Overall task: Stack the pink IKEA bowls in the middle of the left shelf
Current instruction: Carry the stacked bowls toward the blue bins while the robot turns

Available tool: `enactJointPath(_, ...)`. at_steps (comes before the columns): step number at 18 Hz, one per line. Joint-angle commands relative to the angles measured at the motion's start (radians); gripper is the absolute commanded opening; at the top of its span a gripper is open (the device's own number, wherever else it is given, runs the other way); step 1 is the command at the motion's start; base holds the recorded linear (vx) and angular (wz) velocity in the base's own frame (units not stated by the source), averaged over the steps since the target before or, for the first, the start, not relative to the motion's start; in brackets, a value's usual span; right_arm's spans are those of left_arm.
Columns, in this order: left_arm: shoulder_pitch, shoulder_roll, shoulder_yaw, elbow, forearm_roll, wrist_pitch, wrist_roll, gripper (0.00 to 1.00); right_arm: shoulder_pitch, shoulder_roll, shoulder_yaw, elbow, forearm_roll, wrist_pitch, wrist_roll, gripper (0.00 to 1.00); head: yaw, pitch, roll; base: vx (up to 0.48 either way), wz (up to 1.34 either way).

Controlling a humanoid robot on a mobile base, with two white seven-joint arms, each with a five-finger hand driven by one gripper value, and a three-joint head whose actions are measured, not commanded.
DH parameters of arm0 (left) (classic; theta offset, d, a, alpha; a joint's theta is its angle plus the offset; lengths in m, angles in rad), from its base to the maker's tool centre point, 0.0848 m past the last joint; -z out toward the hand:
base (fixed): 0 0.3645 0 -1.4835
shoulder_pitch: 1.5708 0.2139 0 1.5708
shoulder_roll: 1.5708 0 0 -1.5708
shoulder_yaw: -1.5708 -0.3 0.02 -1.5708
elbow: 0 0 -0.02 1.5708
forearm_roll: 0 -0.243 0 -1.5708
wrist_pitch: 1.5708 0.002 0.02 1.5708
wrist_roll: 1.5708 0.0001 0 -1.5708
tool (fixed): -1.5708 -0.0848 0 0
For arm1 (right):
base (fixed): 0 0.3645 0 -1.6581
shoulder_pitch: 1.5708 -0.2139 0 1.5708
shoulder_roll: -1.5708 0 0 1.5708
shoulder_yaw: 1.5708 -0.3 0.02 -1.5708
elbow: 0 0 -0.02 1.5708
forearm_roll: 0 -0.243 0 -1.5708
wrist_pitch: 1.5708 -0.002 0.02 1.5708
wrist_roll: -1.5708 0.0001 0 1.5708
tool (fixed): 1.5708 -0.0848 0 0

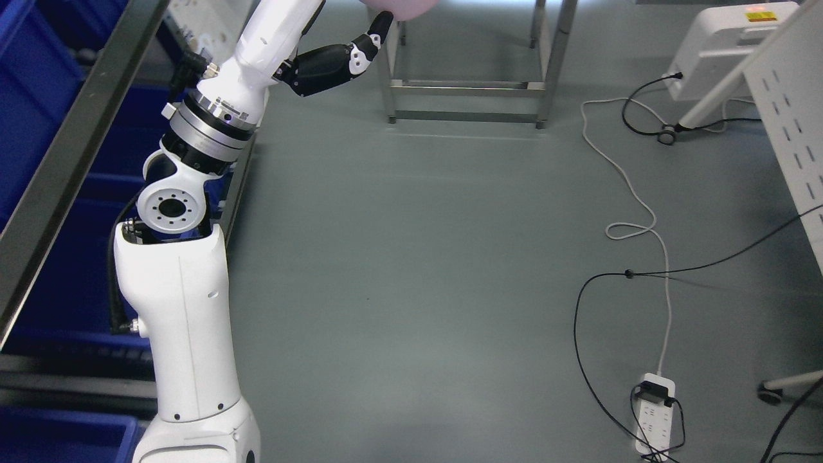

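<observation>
Only a sliver of a pink bowl [406, 6] shows at the top edge, its pale rounded underside cut off by the frame. My left arm rises from the lower left beside the shelf. My left hand [376, 29] reaches the top edge, and its black thumb tip presses against the bowl's underside. The other fingers lie above the picture's edge. The shelf's levels and any other bowls are hidden from this downward view. My right arm does not show.
Blue bins [38, 103] fill the shelf at left behind a dark metal rail [77, 141]. Steel table legs [463, 83] stand at top centre. Cables [633, 199] and a power strip [654, 411] lie on the grey floor at right, near a white perforated panel [794, 122].
</observation>
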Motion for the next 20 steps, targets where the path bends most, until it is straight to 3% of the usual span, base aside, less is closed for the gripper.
enactJointPath(1, -0.027, 0.018, 0.017, -0.003, 0.007, 0.018, 0.000, 0.06, -0.001, -0.017, 0.000, 0.000, 0.000, -0.001, 0.001, 1.00, 0.0000, 0.000, 0.000, -0.223, 0.54)
enactJointPath(11, -0.046, 0.018, 0.017, -0.014, 0.007, 0.028, 0.000, 0.07, -0.001, -0.017, 0.000, 0.000, 0.000, -0.001, 0.001, 1.00, 0.0000, 0.000, 0.000, -0.078, 0.91)
enactJointPath(20, -0.124, 0.018, 0.023, -0.012, 0.005, 0.077, 0.000, 0.08, -0.001, -0.017, 0.000, 0.000, 0.000, -0.001, 0.001, 1.00, 0.0000, 0.000, 0.000, 0.092, 0.93)
